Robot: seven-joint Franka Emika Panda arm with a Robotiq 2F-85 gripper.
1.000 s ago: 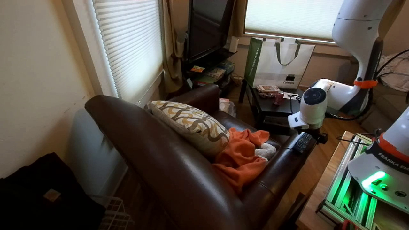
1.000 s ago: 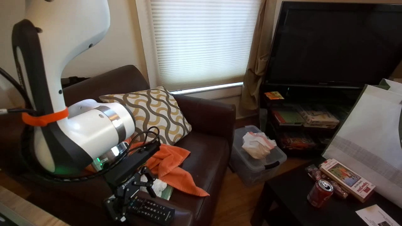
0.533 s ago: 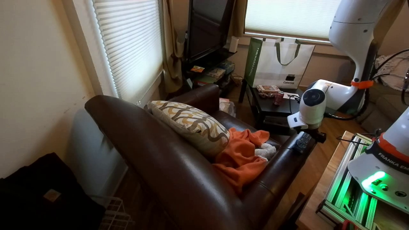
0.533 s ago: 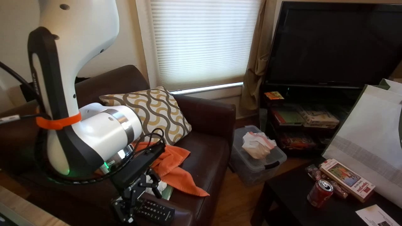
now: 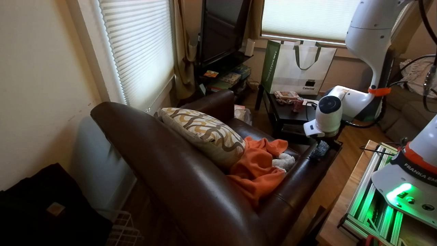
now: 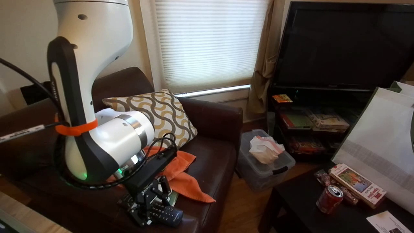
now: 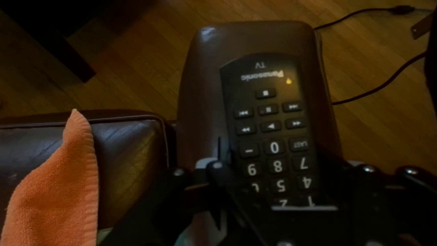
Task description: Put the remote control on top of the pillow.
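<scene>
Holds remote control [image 7: 268, 128] clamped in gripper [image 6: 157, 206], hiding its near end; partly blocks pillow [image 6: 166, 113] beyond, in an exterior view.

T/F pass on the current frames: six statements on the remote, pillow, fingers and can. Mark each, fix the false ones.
1. The pillow has a wavy pattern. True.
2. The remote lies between the fingers. True.
3. The remote is on the pillow. False: it is over the armrest, apart from the pillow; whether it touches the armrest is unclear.
4. The can stands on the table. True.
5. The can is blue. False: it is red.
6. The fingers are at the can. False: they are at the remote.
</scene>
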